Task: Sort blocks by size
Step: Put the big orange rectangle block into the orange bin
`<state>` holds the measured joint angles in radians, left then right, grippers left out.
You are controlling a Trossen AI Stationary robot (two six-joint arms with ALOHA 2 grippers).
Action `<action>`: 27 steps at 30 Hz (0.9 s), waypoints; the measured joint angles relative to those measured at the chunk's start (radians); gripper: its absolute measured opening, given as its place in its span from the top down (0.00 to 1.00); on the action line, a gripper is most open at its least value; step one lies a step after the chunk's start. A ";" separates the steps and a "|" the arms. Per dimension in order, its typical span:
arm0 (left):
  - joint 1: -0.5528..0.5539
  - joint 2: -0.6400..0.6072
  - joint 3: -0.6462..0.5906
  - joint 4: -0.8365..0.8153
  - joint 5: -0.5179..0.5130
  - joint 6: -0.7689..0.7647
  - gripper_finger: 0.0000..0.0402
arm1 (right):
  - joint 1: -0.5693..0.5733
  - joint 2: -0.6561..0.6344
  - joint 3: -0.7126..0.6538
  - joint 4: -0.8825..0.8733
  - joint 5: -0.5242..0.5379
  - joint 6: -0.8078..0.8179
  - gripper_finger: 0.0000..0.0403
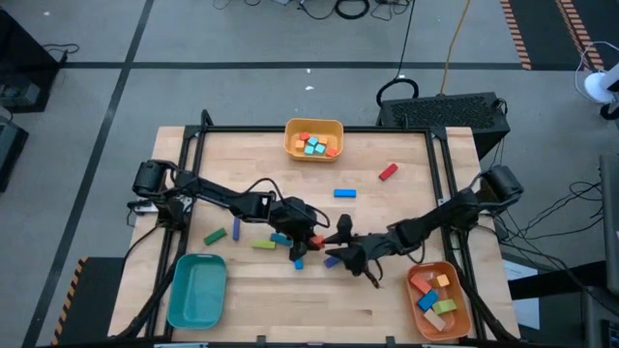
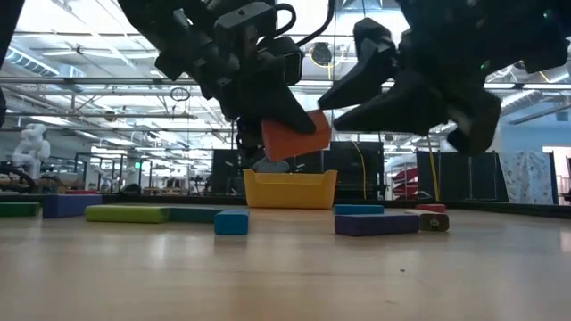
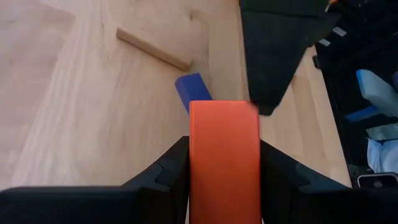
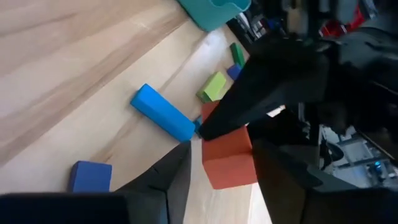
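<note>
Above the middle of the pale wooden table [image 1: 251,309], the left gripper [image 3: 224,158] holds an orange rectangular wooden block [image 3: 224,162] clear of the surface, its two dark fingers [image 3: 168,174] pressed against the block's long sides. The right gripper [image 4: 214,165] meets it from the opposite side: its fingers stand apart on either side of the same orange block, close to it, though whether they touch it cannot be told. Below the two grippers, a blue bar [image 2: 231,222] and a dark purple bar [image 2: 376,223] lie on the wood, with a long lime-green bar [image 2: 127,214] farther off toward the left arm's side. A bright blue short bar [image 4: 163,113] lies just beside the raised block in the right wrist view. A yellow plastic tray [image 1: 314,139] at the far edge holds several small cubes, an orange plastic tray [image 1: 438,300] near the right arm holds a few mid-sized blocks, and a teal plastic tray [image 1: 197,288] sits at the near left. A red block [image 1: 388,172] and a blue block [image 1: 344,192] lie apart toward the far side.
</note>
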<state>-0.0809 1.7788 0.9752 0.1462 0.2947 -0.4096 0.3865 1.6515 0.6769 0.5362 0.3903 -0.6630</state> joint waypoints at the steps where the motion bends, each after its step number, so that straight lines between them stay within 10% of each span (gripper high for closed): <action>1: 0.000 0.001 0.000 0.004 0.000 -0.001 0.67 | -0.001 0.017 0.011 0.001 0.000 -0.011 0.57; 12: -0.022 0.000 0.000 0.013 0.000 0.003 0.67 | -0.027 0.112 0.079 0.007 0.007 -0.028 0.35; 27: -0.033 0.000 0.000 0.012 0.010 -0.004 0.67 | -0.020 0.108 0.083 -0.003 0.048 -0.030 0.69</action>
<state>-0.1135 1.7786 0.9756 0.1579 0.3050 -0.4132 0.3667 1.7592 0.7601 0.5327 0.4384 -0.6927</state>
